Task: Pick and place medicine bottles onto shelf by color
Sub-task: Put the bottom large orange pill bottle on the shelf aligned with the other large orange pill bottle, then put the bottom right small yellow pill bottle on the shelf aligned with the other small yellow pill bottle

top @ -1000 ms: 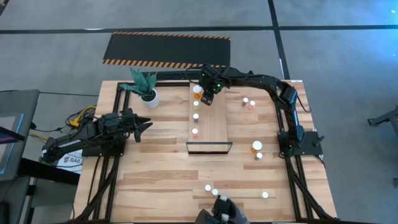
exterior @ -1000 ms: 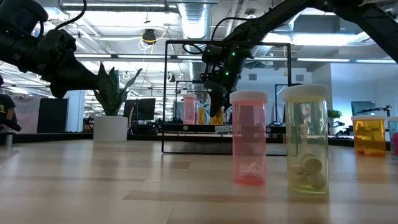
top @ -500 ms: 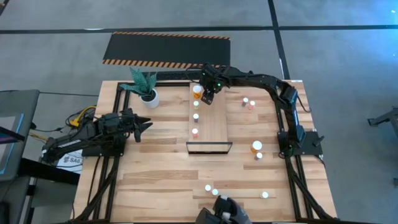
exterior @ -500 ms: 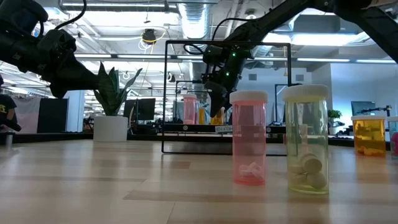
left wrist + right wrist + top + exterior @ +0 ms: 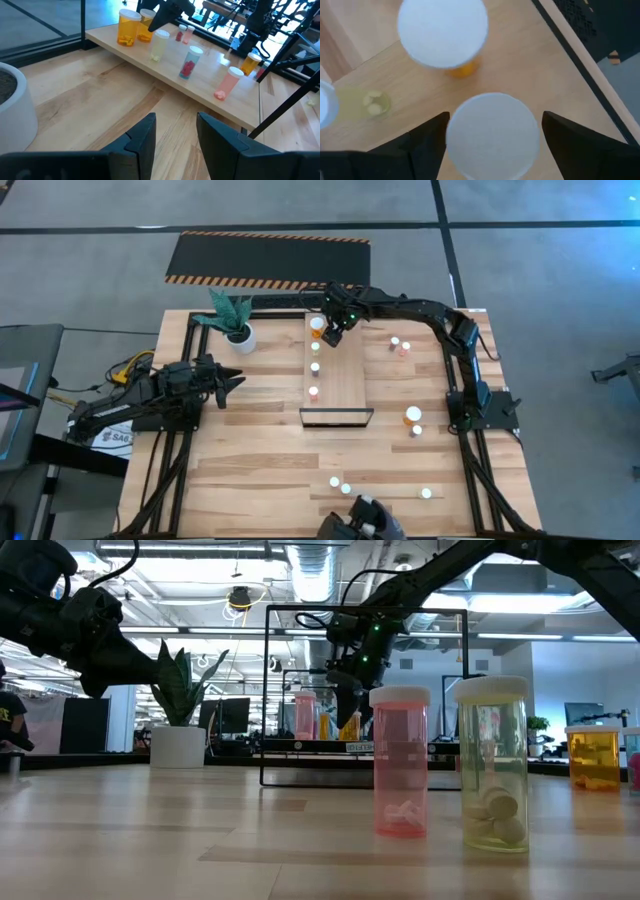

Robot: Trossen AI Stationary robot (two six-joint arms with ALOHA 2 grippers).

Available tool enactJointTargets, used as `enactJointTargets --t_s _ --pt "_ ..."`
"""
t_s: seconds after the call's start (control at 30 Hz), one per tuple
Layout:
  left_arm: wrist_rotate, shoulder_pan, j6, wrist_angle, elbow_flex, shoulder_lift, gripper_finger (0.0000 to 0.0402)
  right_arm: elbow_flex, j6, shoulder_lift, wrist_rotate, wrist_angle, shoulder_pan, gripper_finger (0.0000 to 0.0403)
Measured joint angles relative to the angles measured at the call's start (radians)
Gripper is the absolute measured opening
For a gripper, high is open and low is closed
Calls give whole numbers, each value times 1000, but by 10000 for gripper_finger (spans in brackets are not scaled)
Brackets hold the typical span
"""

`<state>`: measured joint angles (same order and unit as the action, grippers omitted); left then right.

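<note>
Right claw (image 5: 333, 330) spread wide, arm outstretched; left claw (image 5: 236, 380) parted.

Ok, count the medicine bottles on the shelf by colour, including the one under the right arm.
Orange bottles: 2
Yellowish bottle: 1
Bottle with red pills: 1
Pink bottle: 1
Total on the shelf: 5

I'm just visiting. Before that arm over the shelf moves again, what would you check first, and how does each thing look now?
1. Right gripper above the shelf's far end: ok.
2. A white-capped bottle sits between its fingers: ok.
3. Fingers clear of that bottle: ok, gaps show on both sides.
4. Neighbouring orange bottle upright, close by: ok, but tight.
5. Bottle resting flat on the shelf: cannot tell.
6. Left gripper off the shelf, out of the way: ok.
</note>
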<state>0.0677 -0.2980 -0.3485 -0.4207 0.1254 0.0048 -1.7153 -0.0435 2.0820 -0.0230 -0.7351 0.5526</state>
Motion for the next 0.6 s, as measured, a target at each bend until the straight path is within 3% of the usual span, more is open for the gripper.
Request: enactJointTargets --t_s 0.6 --pt "0 0 0 0 0 0 128 -112 -255 -5 2 -376 -26 345"
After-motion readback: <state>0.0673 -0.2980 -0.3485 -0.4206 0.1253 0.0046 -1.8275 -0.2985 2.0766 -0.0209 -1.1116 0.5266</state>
